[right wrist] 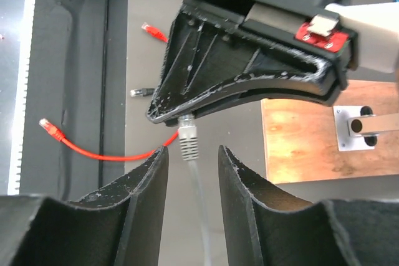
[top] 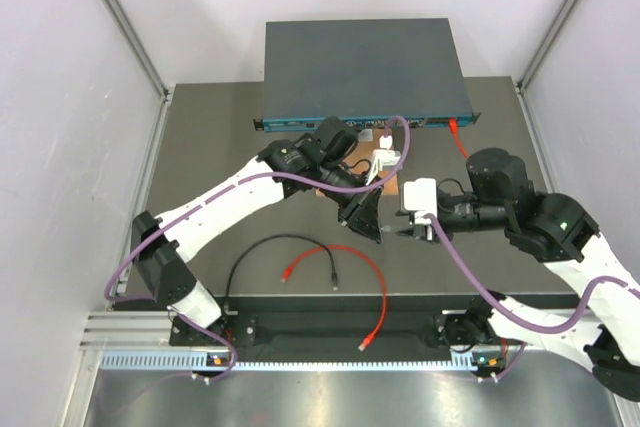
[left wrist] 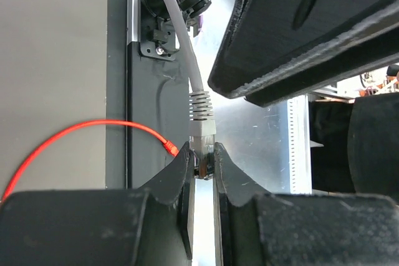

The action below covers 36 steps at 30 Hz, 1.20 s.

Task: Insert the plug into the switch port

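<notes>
The switch [top: 360, 57] is a flat dark box at the back of the table, its teal port face [top: 300, 123] toward me. My left gripper [left wrist: 204, 159] is shut on the clear tip of the plug [left wrist: 201, 130], a grey-booted connector on a grey cable [left wrist: 177, 23]. In the top view the left gripper [top: 378, 231] sits mid-table, well in front of the switch. My right gripper [right wrist: 193, 154] is open, its fingers on either side of the plug's grey boot [right wrist: 189, 143] without touching it. The right gripper also shows in the top view [top: 403, 231].
A brown wooden board [right wrist: 324, 135] with a white fixture [top: 385, 159] lies between the grippers and the switch. A loose red cable [top: 365, 277] and a black cable [top: 270, 247] lie on the mat in front. An orange cable [top: 458, 134] is plugged into the switch's right end.
</notes>
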Tool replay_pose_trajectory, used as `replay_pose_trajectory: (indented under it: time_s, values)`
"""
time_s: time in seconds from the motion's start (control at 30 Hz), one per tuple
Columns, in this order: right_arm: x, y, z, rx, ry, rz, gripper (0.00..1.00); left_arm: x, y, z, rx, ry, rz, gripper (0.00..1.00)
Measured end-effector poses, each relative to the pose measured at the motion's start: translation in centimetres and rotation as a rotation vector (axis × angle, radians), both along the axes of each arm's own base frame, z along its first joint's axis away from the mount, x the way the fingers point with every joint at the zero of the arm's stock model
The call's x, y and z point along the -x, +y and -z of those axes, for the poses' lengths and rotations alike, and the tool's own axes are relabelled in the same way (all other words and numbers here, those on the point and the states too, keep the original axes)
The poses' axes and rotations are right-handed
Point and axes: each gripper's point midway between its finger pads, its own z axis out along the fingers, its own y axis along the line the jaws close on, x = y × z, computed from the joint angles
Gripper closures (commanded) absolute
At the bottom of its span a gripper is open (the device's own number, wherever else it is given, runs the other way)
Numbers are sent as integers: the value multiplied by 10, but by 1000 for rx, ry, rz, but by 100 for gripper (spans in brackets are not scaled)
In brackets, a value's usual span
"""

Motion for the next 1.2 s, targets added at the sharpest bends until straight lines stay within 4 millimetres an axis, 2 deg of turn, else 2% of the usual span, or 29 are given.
replay_pose_trajectory:
  time_s: [0.2, 0.4, 0.5, 0.63, 0.67, 0.7, 0.73, 0.8, 0.83, 0.93, 1.07, 1.2]
  values:
    - [3, -4, 10, 23, 12, -1, 58, -1, 0, 0, 6, -12, 5, 100]
    - [-2, -6, 25, 57, 23, 23, 66, 0, -1, -3, 13, -18, 9, 100]
    - [-4, -6, 27, 65, 23, 31, 74, 0, -1, -3, 15, -20, 12, 100]
    - [-6, -6, 28, 71, 19, 35, 100, 0, -2, -5, 18, -26, 11, 100]
    - [-6, -6, 28, 70, 18, 39, 100, -1, -1, -5, 17, -26, 9, 100]
    - [-7, -7, 28, 71, 17, 41, 100, -1, -1, -5, 16, -26, 7, 95]
    - [-7, -7, 28, 72, 17, 45, 100, -1, -1, -5, 14, -26, 5, 78]
    - [-9, -7, 28, 71, 20, 61, 100, -3, -3, -5, 14, -31, -5, 60]
    - [-12, -8, 29, 65, 18, 87, 100, -6, -4, -6, 17, -33, -17, 47]
    - [-23, -12, 30, 33, 2, 180, 100, -16, -7, -13, 49, -19, -76, 30]
    - [-30, -30, 28, -34, -11, 338, 100, -49, 5, -25, 132, 51, -246, 27]
    - [-41, -43, 7, -151, -39, 471, 100, -79, 9, -45, 234, 105, -374, 27]
